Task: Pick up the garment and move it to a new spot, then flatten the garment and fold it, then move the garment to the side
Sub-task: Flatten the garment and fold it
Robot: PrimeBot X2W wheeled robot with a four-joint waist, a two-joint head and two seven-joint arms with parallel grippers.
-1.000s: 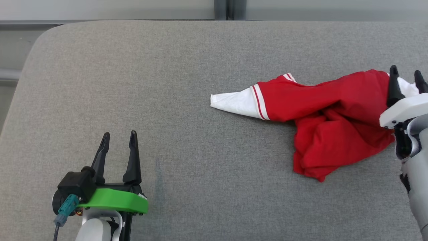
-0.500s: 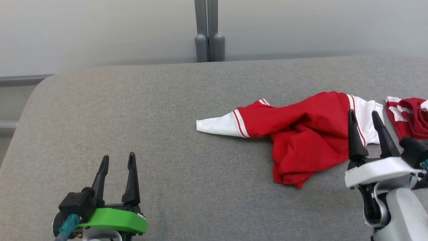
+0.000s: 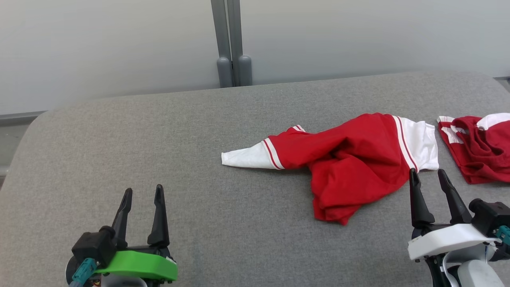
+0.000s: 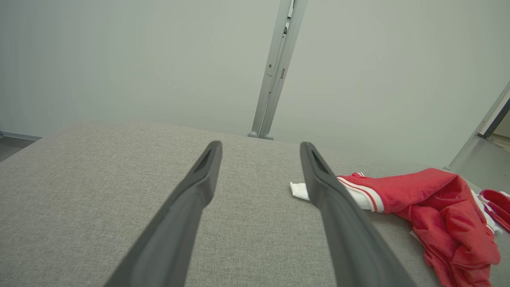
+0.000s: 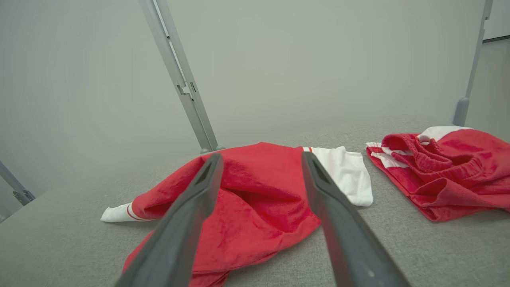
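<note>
The left gripper [image 3: 144, 188] was seen at the lower left of the head view, above a green collar [image 3: 139, 265]; its two dark fingers were held wide apart and nothing was gripped between them; in the left wrist view mostly bare grey fabric was framed by the gap, with the white tip of a sleeve just inside it beside the right finger. The grey cushioned surface [image 3: 199, 131] was spread across the whole width; behind it, a grey post [image 3: 229, 40] was set upright against a pale wall [image 3: 99, 48], a little left of centre. The garment [image 3: 346, 167] was found right of centre on the surface, well apart from the left gripper; it was crumpled, red in the body, with one sleeve drawn out leftward and ended by a white tip behind one thin red stripe; a second white panel was laid at its right end. The right gripper [image 3: 427, 171] was placed at the lower right, above a white collar [image 3: 446, 239]; its jaws were likewise spread and empty; its fingertips were pointed at the near edge of the garment, just beside the white panel, and whether the cloth was touched could not be told. At the far right a second red and white piece [image 3: 478, 147] was bunched on the surface, parted from the garment by a narrow strip of grey.
</note>
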